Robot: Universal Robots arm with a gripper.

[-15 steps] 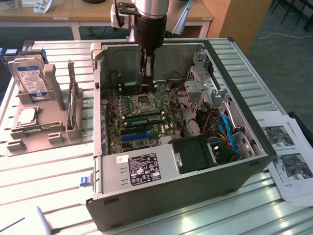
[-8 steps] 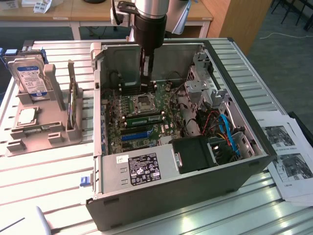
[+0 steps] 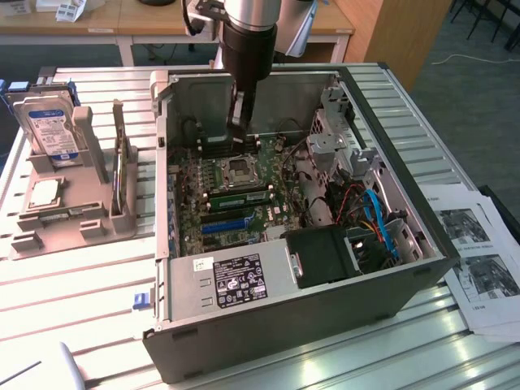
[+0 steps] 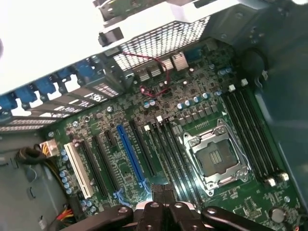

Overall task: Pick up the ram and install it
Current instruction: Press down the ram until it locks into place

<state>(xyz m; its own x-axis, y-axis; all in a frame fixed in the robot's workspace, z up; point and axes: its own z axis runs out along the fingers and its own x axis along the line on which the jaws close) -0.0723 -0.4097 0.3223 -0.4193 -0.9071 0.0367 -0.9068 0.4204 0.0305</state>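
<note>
Hanging inside the open computer case point(image 3: 268, 321), the pincer point(image 3: 237, 128) is clenched just above the motherboard point(image 3: 191, 175). In the wrist view its fingertips point(image 4: 155, 193) press together around a narrow dark strip. I cannot tell whether that strip is a held part or only the pads.

Directly under the pincer is the empty CPU socket point(image 3: 241, 171), its metal frame closed. Just past the socket from the pincer, a ram point(image 3: 240, 197), green with a pale label, lies seated in one of the memory slots. Farther out on the board is the blue expansion slot point(image 3: 226, 225).

Toward the case's near wall from the pincer are the labelled power supply point(image 3: 236, 276) and a black housing point(image 3: 325, 256). Beside the housing is a tangle of red, black and blue cables point(image 3: 370, 219), whose ends are hidden.

Outside the case, well away from the pincer on the worktop point(image 3: 73, 309), a grey stand point(image 3: 61, 219) holds a hard drive point(image 3: 53, 130) upright. A flat square part in the stand is a CPU. A thin board stands edge-on in the stand, and I cannot make out what it is. Printed sheets point(image 3: 479, 268) on the far side of the case are cut off by the picture's edge.
</note>
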